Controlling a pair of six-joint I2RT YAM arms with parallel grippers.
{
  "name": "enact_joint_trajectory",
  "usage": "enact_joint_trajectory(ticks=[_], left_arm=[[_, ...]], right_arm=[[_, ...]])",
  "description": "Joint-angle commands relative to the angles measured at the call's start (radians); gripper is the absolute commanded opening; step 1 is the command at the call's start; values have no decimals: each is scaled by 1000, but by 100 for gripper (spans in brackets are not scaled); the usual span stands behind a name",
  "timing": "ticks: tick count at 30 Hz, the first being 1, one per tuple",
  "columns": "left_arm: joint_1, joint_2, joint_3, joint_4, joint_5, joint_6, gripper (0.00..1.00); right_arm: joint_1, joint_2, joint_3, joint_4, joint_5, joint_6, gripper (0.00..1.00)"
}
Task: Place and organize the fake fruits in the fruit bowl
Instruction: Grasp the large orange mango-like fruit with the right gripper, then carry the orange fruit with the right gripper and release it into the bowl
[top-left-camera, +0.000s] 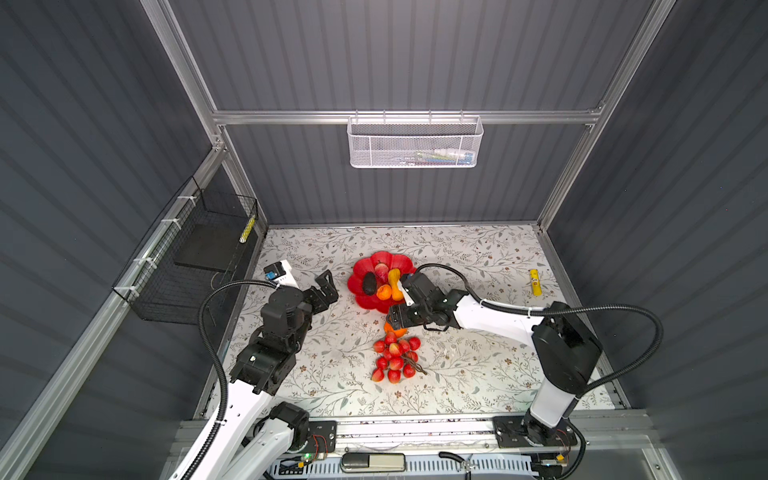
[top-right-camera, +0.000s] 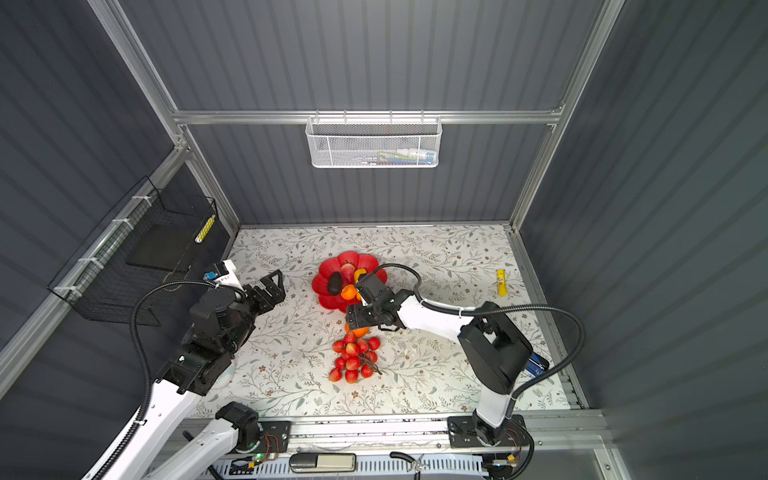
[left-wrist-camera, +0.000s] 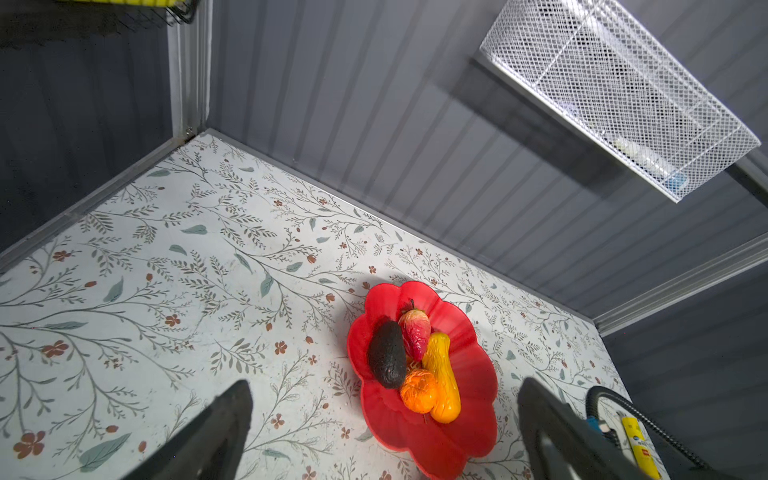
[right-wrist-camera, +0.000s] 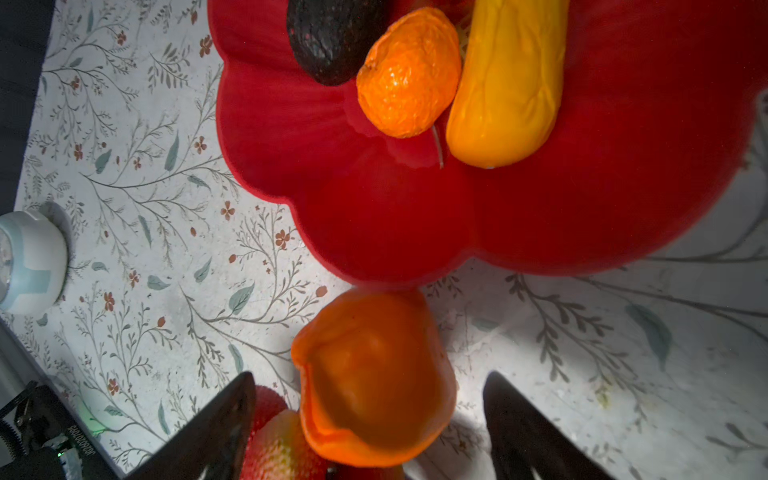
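the right gripper (right-wrist-camera: 370, 378) has its two fingers spread, one on each side of the big orange (right-wrist-camera: 365, 407). there is a little gap on both sides, so it is not squeezing it. the big orange sits on the table (top-left-camera: 478, 365) just beside the fruit bowl (top-left-camera: 359, 266), at the bowl's near edge in both top views. the red grape bunch (top-left-camera: 395, 357) lies on the table just past the big orange, farther from the fruit bowl. the left gripper (top-left-camera: 328, 286) is spread wide and holds nothing. it is near the fruit bowl, on the bowl's left in both top views, and not touching it. inside the fruit bowl four fruits lie close together: the dark avocado (top-left-camera: 369, 283), the red-yellow pointed fruit (top-left-camera: 380, 270), the yellow oblong fruit (top-left-camera: 395, 279) and the small orange (top-left-camera: 384, 292). a small yellow tube (top-left-camera: 535, 281) lies on the table well away from the fruit bowl, on its right.
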Motion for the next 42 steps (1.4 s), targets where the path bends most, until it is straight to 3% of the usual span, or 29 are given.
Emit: enact_joint_trajectory(ticks=[1, 8, 16, 20, 25, 30, 34, 42], left_arm=[[6, -15, 14, -71, -23, -16, 100], [4, -12, 15, -81, -10, -17, 100], [4, -9, 18, -68, -2, -8, 100], [4, 0, 16, -52, 3, -6, 100], [4, 18, -1, -48, 20, -21, 100], [4, 20, -29, -32, 37, -35, 100], [4, 23, -39, -42, 58, -48, 100], [4, -39, -42, -97, 47, -33, 100]], right_arm=[[9, 35, 26, -23, -3, 9, 85], [10, 77, 37, 10, -18, 18, 78], [10, 32, -13, 26, 12, 39, 49], [-2, -85, -112, 19, 100, 57, 45], [-63, -337, -257, -26, 207, 60, 44], [-102, -468, -217, -101, 241, -37, 45], [-103, -379, -87, -92, 211, -108, 45], [-59, -42, 216, -104, 109, -187, 45]])
